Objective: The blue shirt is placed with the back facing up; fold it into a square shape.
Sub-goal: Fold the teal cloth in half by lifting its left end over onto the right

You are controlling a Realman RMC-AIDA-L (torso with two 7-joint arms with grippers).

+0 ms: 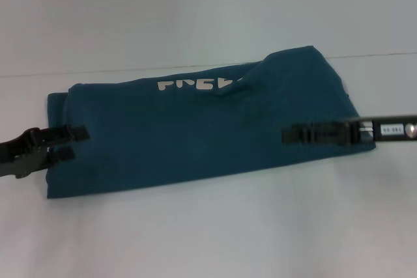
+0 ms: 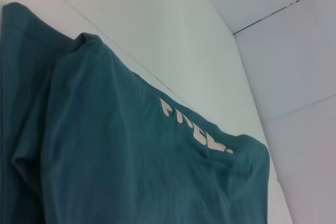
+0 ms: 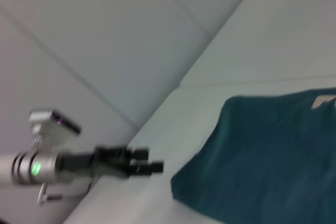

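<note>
The blue shirt (image 1: 195, 131) lies on the white table (image 1: 215, 232), folded into a long band running across it, with part of its white lettering (image 1: 194, 84) showing along the far fold. A flap at the right end is turned over the lettering. The left hand (image 1: 73, 142) sits at the shirt's left edge, its two fingers (image 1: 68, 133) spread slightly apart over the cloth. The right hand (image 1: 290, 135) reaches in over the shirt's right part; whether its fingers are spread or pressed together I cannot tell.

Left gripper (image 1: 70, 142) reaches in low from the left, jaws parted; right gripper (image 1: 287, 135) extends level from the right.
</note>
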